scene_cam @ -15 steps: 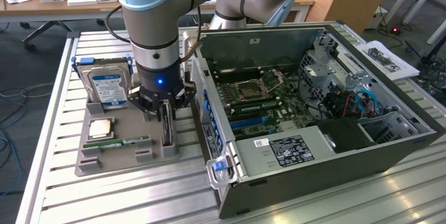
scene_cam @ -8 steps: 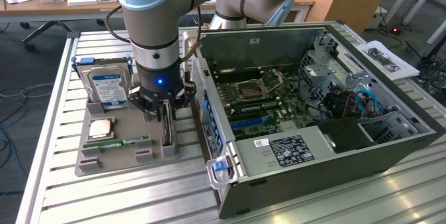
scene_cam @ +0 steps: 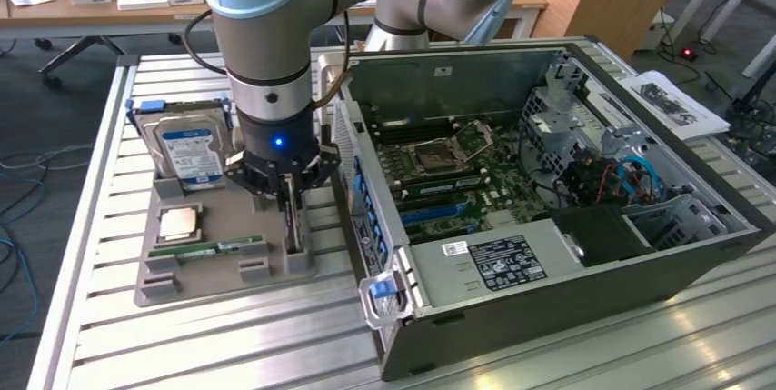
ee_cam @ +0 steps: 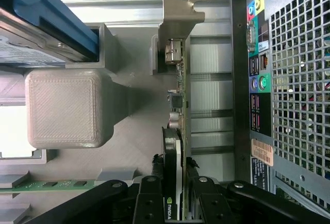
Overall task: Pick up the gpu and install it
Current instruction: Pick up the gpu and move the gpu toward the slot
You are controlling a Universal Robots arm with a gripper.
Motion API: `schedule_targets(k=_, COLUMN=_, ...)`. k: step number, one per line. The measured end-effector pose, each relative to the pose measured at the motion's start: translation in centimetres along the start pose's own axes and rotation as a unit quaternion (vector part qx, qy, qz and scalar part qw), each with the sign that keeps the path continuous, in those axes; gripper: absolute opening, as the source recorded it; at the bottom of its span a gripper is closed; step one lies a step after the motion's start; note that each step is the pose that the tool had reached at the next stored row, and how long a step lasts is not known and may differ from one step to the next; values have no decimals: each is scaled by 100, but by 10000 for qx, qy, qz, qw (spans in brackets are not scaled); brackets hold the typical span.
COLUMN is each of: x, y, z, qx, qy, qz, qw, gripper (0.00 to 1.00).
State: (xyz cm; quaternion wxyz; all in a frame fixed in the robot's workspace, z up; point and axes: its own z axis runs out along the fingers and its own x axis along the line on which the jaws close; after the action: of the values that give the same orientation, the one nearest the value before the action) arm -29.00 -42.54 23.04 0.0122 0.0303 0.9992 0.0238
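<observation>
Read the exterior view as a clock face, with six nearest. A slatted metal table [scene_cam: 182, 335] fills the foreground, and its bare slats leave open room from six round to eight. Past its far edge at eleven stands a wooden desk [scene_cam: 97, 8] carrying small boxes. A printed sheet [scene_cam: 679, 104] lies on the table's edge at two.

At eight sits a grey holder tray [scene_cam: 164, 292]. A green memory stick [scene_cam: 224, 248] lies along its near part, with a copper-topped chip [scene_cam: 178, 224] beside it. Farther back, a hard drive [scene_cam: 188, 149] with a blue label stands upright at ten. The gpu [scene_cam: 294, 234] stands on edge in the tray's slot nearest the case. In the wrist view the gpu [ee_cam: 176, 105] has its metal bracket at its far end.

The gripper [scene_cam: 291, 213] comes down from above, and in the wrist view the gripper [ee_cam: 174, 164] has its jaws drawn narrow and clamped on the card's two faces.

From four to one lies the open computer case [scene_cam: 582, 272], just beside the tray. Its power supply [scene_cam: 497, 258] is nearest and its motherboard [scene_cam: 449, 172] lies beyond.
</observation>
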Motion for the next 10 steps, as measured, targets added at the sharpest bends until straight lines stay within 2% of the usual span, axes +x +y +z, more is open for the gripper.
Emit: schedule_targets(k=10, x=0, y=0, z=0, qx=0, qy=0, qz=0, qw=10000, gripper=27)
